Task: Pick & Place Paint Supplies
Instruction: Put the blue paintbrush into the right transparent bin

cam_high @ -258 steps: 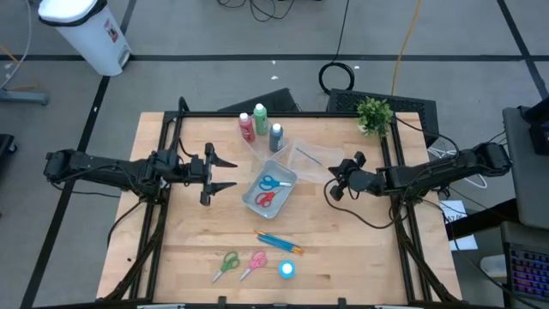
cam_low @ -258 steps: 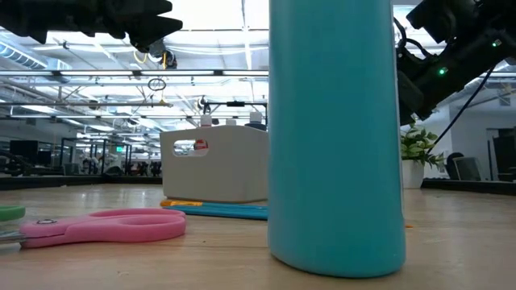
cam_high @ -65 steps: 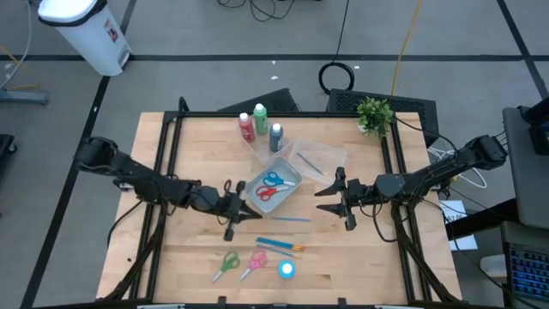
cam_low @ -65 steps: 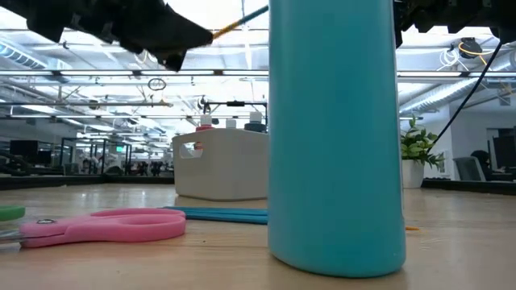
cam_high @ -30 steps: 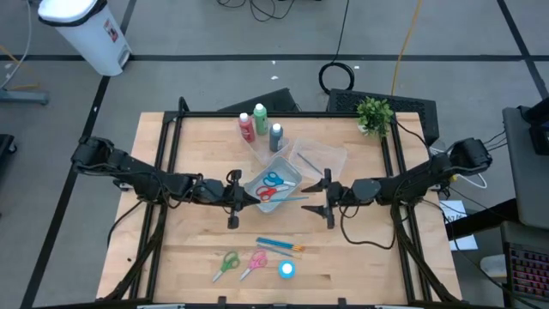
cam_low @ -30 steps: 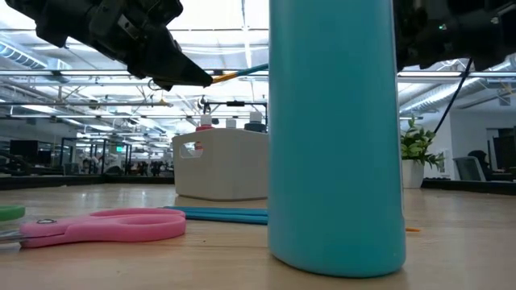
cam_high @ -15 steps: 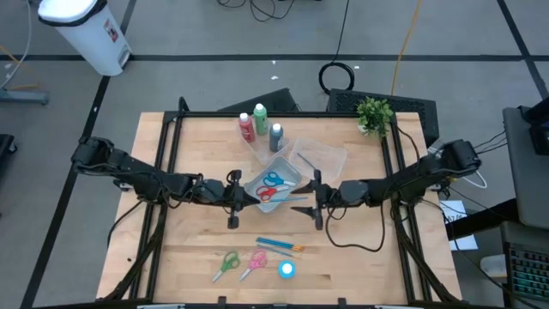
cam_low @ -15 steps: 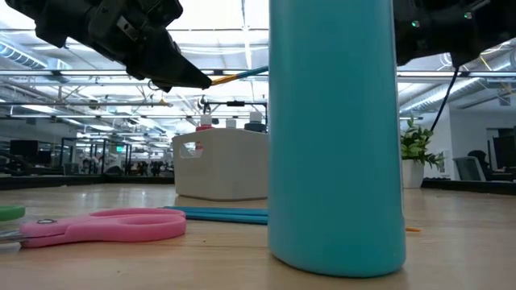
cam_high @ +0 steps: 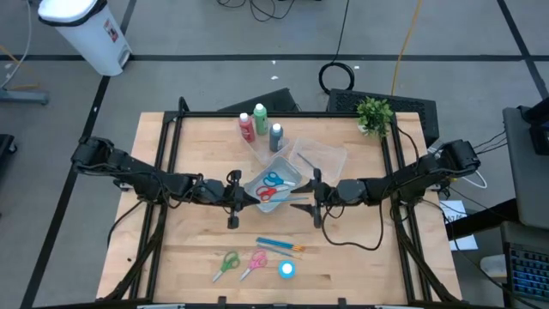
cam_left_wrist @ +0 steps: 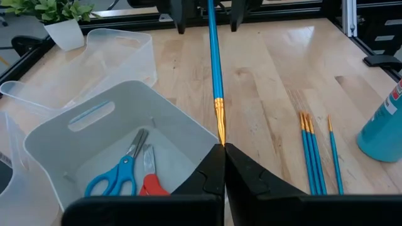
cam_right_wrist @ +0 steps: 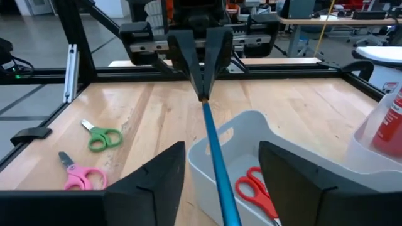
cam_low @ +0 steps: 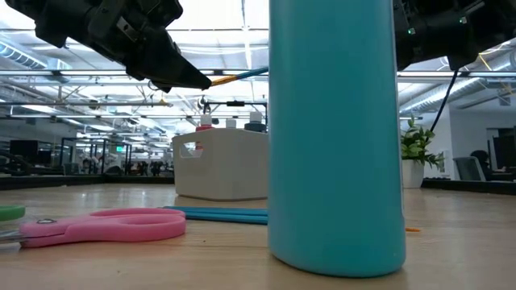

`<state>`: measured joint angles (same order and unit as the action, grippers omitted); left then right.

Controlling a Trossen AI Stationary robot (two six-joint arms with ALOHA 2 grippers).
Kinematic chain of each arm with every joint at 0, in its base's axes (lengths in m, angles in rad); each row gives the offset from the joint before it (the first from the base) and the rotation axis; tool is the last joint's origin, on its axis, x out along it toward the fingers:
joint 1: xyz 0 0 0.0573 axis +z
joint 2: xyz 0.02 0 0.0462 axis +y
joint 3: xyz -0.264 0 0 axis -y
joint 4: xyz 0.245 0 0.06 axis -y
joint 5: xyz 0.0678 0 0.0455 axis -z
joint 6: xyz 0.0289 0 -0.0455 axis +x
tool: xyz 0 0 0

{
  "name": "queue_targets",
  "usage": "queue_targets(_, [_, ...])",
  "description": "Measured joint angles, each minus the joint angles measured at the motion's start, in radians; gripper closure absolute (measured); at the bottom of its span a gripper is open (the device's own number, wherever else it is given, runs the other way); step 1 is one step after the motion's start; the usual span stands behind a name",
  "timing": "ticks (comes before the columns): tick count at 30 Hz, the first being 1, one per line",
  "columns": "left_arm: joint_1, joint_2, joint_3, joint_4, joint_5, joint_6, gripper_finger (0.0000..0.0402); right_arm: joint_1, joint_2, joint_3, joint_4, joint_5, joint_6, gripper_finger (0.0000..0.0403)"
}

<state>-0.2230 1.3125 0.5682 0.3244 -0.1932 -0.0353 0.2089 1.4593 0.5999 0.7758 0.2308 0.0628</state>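
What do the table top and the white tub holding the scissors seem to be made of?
The table top looks like pale wood with a smooth sealed finish: lengthwise grain and plank seams show. The white tub looks like matte, slightly translucent plastic, judging by its thin moulded walls, rounded rim and cut-out handle slot. Neither can be confirmed by look alone.

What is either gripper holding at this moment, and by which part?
The left gripper is shut on a blue brush at its orange tip end. The right gripper is open around the brush's other end, not yet closed on it.
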Motion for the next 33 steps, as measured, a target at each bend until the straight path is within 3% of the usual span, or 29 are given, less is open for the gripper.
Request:
queue_targets(10, [0.0, 0.0, 0.0, -0.002, 0.0, -0.002, 0.0394, 0.0, 0.0, 0.0, 0.005, 0.0, 0.0, 0.028])
queue_targets(33, [0.0, 0.0, 0.0, -0.002, 0.0, -0.003, 0.0392, 0.0, 0.0, -0.001, 0.005, -0.001, -0.026, 0.0366])
